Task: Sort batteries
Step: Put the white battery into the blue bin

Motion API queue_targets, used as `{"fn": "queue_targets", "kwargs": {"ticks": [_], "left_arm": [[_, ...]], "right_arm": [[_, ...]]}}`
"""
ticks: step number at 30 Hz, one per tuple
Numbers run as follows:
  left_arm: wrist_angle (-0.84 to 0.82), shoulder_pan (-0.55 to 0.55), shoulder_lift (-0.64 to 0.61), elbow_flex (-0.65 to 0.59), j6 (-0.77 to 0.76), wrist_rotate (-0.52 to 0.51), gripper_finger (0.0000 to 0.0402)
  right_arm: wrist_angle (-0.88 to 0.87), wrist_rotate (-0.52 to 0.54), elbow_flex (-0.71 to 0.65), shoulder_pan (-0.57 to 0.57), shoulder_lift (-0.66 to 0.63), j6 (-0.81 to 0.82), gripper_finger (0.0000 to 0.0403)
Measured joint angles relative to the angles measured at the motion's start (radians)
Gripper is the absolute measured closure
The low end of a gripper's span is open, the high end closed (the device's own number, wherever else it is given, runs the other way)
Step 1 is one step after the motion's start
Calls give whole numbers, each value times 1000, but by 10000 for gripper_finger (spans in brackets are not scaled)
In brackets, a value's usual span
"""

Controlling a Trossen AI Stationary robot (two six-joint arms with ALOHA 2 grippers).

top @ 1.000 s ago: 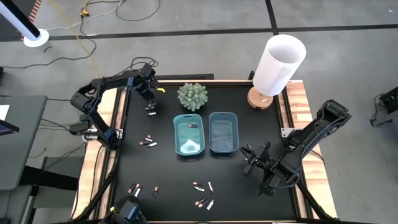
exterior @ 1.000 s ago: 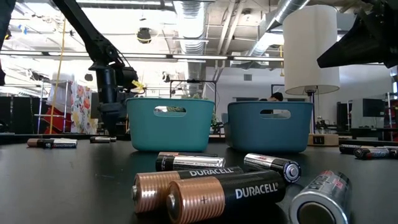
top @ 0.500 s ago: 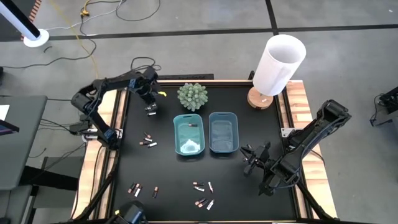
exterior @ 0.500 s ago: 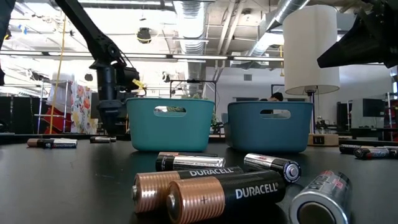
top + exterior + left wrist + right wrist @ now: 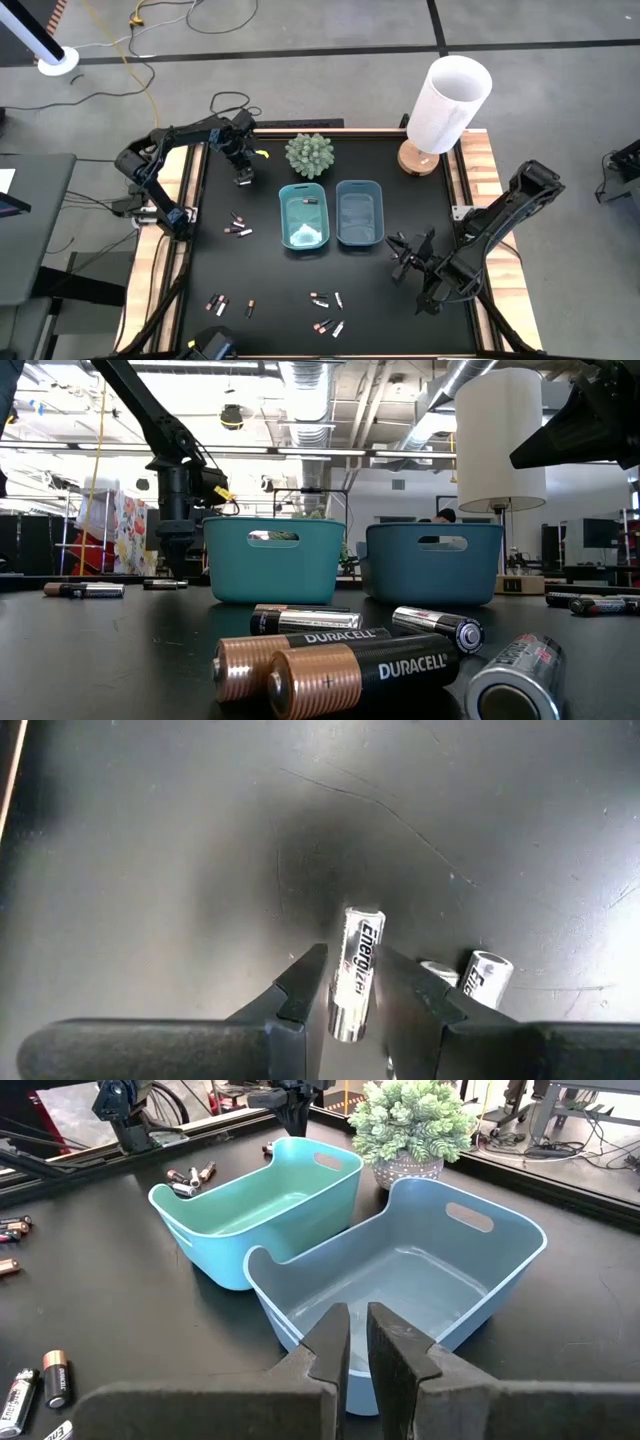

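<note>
"DURACELL" on a copper-topped battery [image 5: 360, 672]; "Energizer" on a silver battery [image 5: 357, 972].
</note>
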Motion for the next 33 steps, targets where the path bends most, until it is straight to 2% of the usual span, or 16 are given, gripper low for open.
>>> {"fn": "queue_targets", "kwargs": {"ticks": [13,16,19,27,33], "left_arm": [[108,0,-5,-100,-15,-12,324],[109,-1,-4,-97,-24,-40,338],[98,-2,-3,-84,-31,-50,363],[63,-35,2,-19,-54,-107,363],[-33,-92,0,56,-85,-142,363]], "right_arm": [[0,-2,0,0,0,0,344],[0,-2,0,0,0,0,344],[0,-2,0,0,0,0,344],[1,-2,0,0,0,0,344],[0,-2,0,0,0,0,344]]}}
